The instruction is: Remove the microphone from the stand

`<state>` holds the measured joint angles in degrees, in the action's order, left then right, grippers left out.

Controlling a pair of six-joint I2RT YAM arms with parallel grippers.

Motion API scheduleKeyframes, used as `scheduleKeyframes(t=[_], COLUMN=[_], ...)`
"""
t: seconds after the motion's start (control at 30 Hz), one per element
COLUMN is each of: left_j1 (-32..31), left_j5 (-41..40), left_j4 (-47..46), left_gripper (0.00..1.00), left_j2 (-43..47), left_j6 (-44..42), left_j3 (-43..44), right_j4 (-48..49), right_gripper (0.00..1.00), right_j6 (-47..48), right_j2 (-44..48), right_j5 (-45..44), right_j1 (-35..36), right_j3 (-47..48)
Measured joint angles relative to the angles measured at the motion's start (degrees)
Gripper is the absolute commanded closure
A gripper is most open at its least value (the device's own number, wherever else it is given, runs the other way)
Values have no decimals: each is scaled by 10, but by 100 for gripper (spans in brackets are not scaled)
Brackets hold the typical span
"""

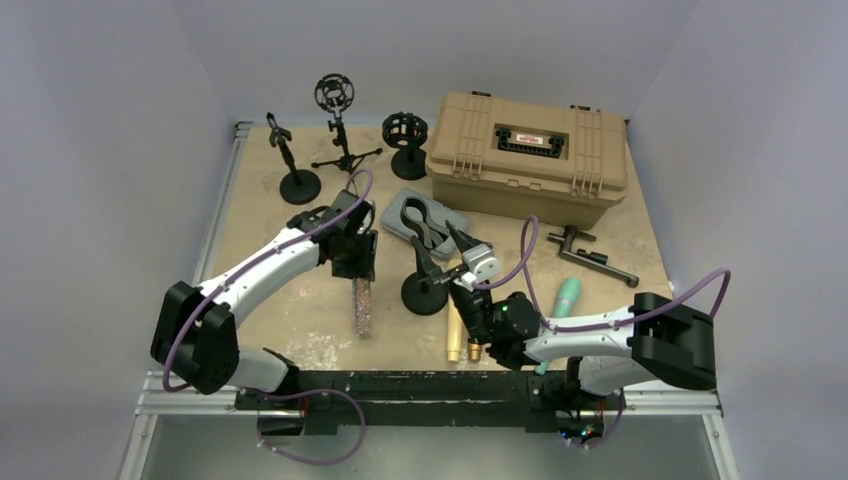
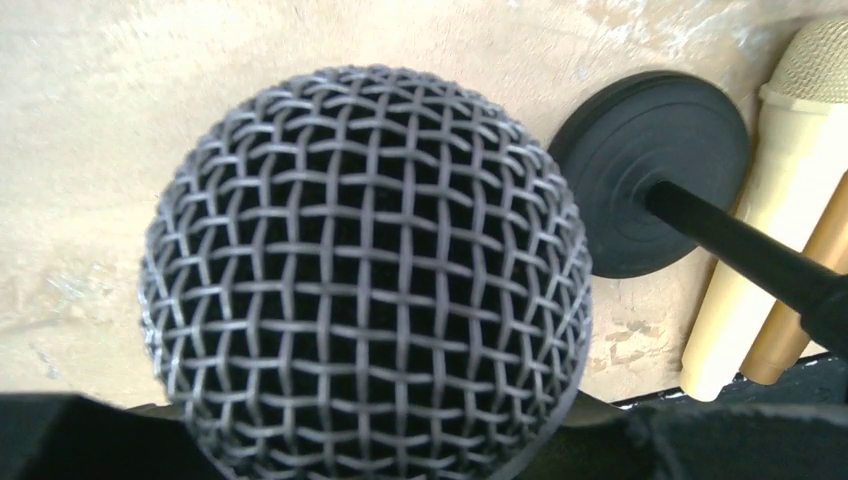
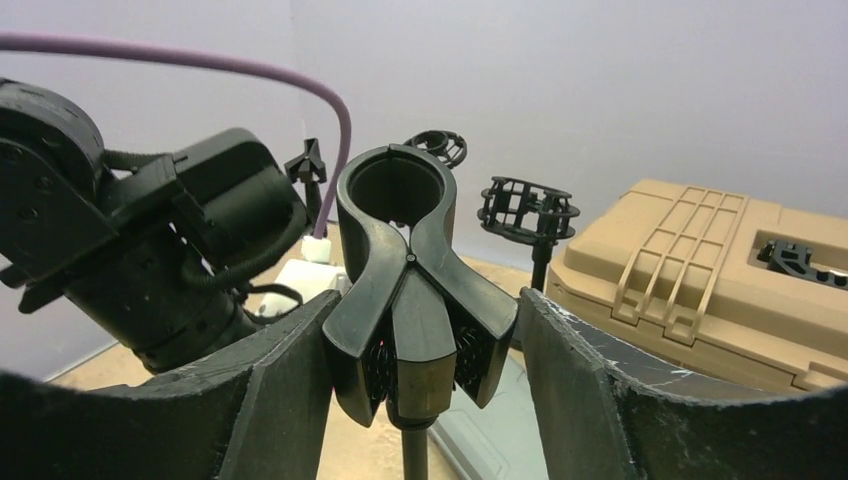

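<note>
Standing beside the table (image 1: 300, 315), I record the microphone (image 1: 362, 305) out of the stand (image 1: 425, 294) and in the left gripper (image 1: 352, 262). It reaches from that gripper toward the arm bases, apart from the stand's round base. The left wrist view is dominated by its mesh head. The finger pads are hidden behind the head, so the grip is judged only from overhead, where the gripper appears closed on the body just below it. Whether the handle's far end rests on the table cannot be told.

The right gripper (image 3: 420, 340) is at the clip (image 3: 395, 210) on top of the stand. Its fingers (image 3: 280, 390) are partly closed and appear to press the clip's two levers, one on each side. The clip's ring is empty. My judgement is that this hold serves to steady the light stand, and perhaps to spread the clip, while the other arm takes the microphone away. On that reading the removal is essentially done, with only setting the microphone down and letting go of the clip outstanding.

A cream and a gold microphone (image 1: 455, 330) lie just beside the stand's base and may crowd any set-down there.

Markings: the tan case (image 1: 530, 190) at the back carries a small label (image 1: 525, 138) on its lid, too small to read. No brand or other writing is legible anywhere.
</note>
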<state>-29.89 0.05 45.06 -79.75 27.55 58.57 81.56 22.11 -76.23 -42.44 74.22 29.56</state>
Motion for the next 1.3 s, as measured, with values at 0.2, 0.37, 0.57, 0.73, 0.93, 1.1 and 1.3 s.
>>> scheduleKeyframes(t=[0.2,0.37,0.57,0.73,0.93,1.1,1.3], left_j1=[0,0,0,0,0,0,0], left_j5=[16,23,23,23,19,16,17], left_j4=[-17,-45,-61,-68,-72,-84,-87], left_gripper=[100,100,87,63,43,35,30], left_j2=[-18,-34,-66,-70,-70,-70,-69], left_j6=[25,40,54,62,65,73,74], left_j3=[-35,-59,-79,-84,-87,-96,-99], right_j4=[-17,-84,-184,-258,-326,-380,-443], right_gripper=[13,10,9,9,9,8,5], right_j6=[-4,-32,-94,-139,-179,-199,-229], right_j2=[3,38,117,172,214,241,264], right_j5=[1,0,6,17,25,30,29], right_j1=[0,0,0,0,0,0,0], right_j3=[0,8,24,34,41,49,72])
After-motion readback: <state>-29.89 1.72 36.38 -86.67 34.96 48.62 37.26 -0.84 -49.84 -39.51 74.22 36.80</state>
